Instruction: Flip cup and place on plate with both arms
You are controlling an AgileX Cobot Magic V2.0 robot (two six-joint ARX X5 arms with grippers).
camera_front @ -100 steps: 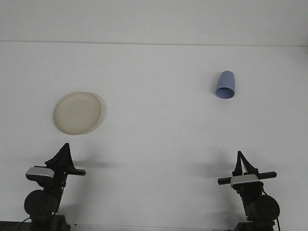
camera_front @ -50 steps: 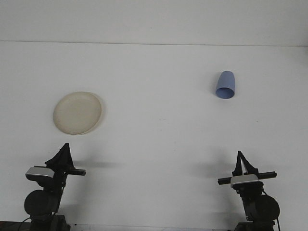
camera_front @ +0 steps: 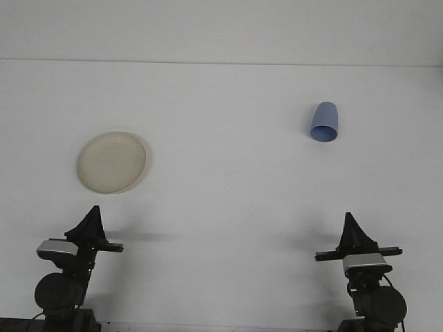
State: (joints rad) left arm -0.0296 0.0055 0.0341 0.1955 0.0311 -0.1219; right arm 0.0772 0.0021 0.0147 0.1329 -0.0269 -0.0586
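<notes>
A blue cup lies on its side on the white table at the far right, its wide rim toward me. A cream plate lies flat on the left side. My left gripper rests low at the near left, in front of the plate and well apart from it. At the near right my right gripper sits far in front of the cup. Both point away from me, with their fingers drawn together to a tip and nothing in them.
The table's far edge meets a pale wall along the top. White tabletop stretches between the plate and the cup.
The right arm has turned slightly and risen a little. The left arm, cup and plate have not moved.
</notes>
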